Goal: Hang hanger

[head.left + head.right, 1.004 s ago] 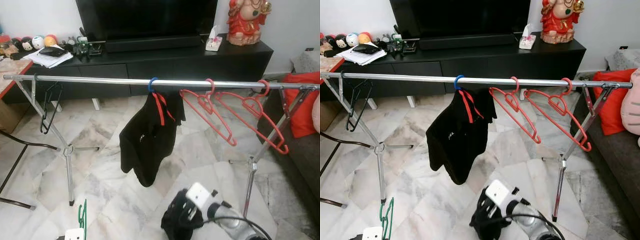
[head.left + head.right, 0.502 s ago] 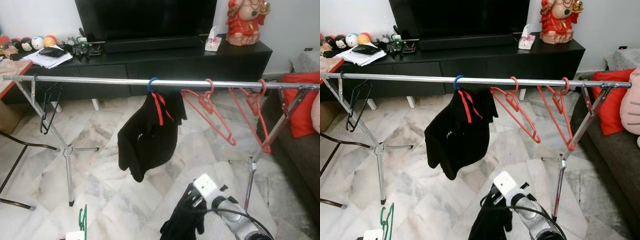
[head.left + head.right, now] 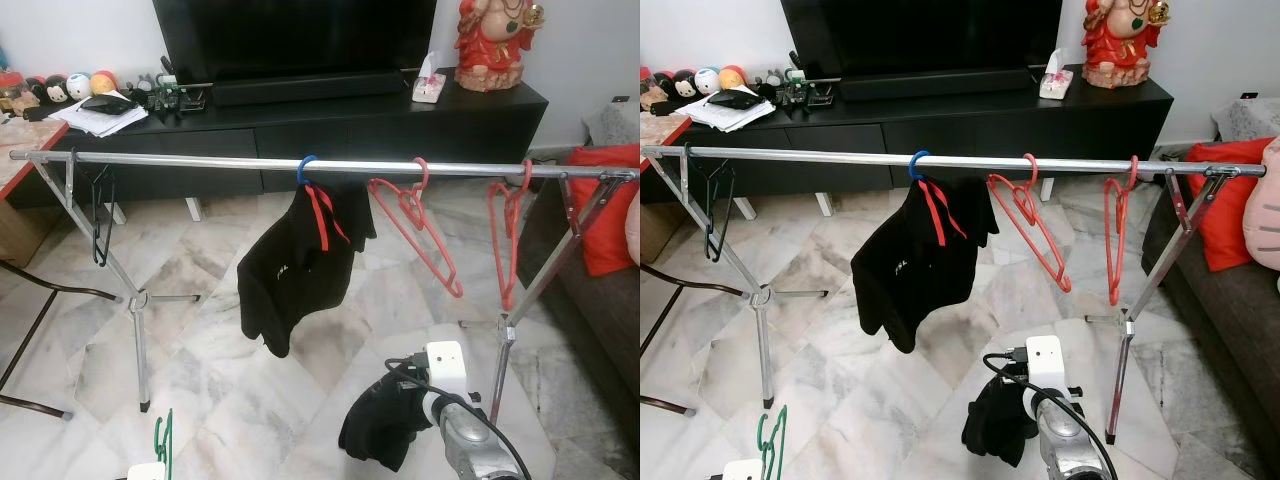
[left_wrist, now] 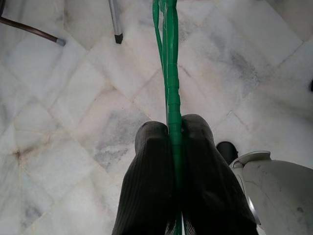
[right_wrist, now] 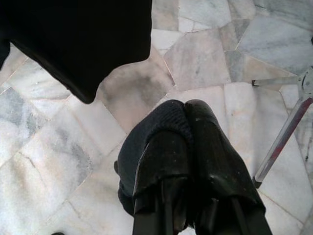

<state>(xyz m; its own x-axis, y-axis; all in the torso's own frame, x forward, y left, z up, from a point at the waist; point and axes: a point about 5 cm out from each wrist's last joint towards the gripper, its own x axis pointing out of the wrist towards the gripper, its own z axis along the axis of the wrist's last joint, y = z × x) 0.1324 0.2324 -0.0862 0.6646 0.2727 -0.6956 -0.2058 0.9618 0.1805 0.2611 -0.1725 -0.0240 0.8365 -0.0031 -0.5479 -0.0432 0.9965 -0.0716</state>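
A green hanger (image 4: 170,73) stands upright in my left gripper (image 4: 172,128), which is shut on its stem low at my left side; the green hanger (image 3: 163,440) pokes up near the floor. My right gripper (image 5: 185,110) is shut on a black cloth (image 3: 380,435), held low in front of the silver rail (image 3: 200,162). On the rail hang a thin black hanger (image 3: 98,215), a black shirt (image 3: 300,270) on a blue hook, and two red hangers (image 3: 418,230) (image 3: 508,235).
The rack's tripod legs (image 3: 138,330) (image 3: 505,340) stand on the marble floor. Behind it is a black TV cabinet (image 3: 400,115) with a red statue (image 3: 495,45). A sofa with a red cushion (image 3: 608,205) is at the right, a chair leg (image 3: 30,340) at the left.
My right arm has swung to the right with the black cloth. The far red hanger has turned edge-on, and the black shirt has swayed a little.
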